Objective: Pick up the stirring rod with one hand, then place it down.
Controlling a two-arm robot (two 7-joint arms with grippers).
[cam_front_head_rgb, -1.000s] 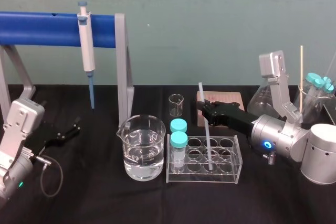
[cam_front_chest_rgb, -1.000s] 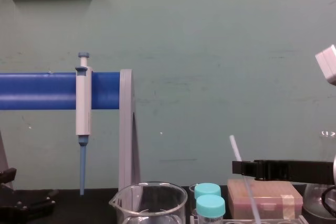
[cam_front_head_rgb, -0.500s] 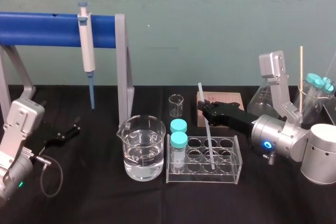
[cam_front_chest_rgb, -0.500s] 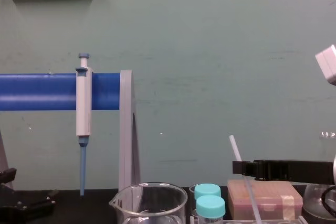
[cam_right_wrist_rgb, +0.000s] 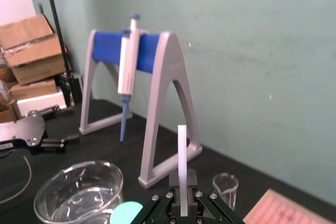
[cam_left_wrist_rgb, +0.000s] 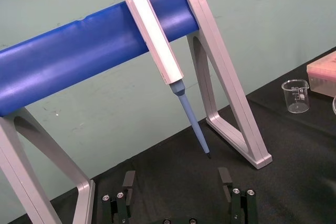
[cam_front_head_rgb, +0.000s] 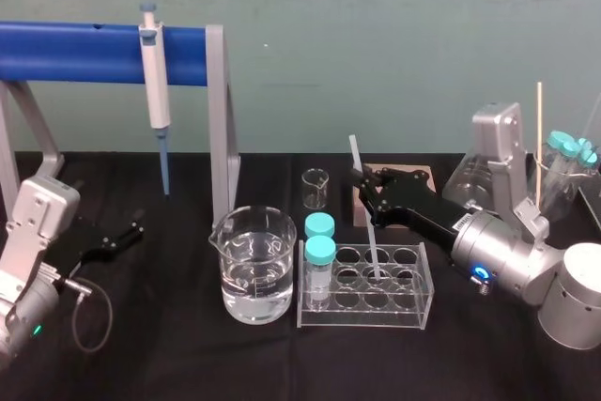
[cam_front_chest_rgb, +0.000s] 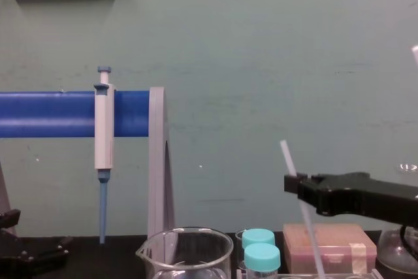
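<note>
Surface: black cloth table, green wall behind.
Landmark: clear plastic tube rack, two teal-capped vials at its left end.
Task's thing: translucent white stirring rod, tilted, lower end in the rack's back row.
Right gripper: clamped on the rod, behind the rack.
Left gripper: far left, fingers spread, empty.
Neighbours: one water-filled glass beaker just left; one small beaker behind.

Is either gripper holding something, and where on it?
The right gripper grips the stirring rod on its upper part; the left gripper is open, empty.
</note>
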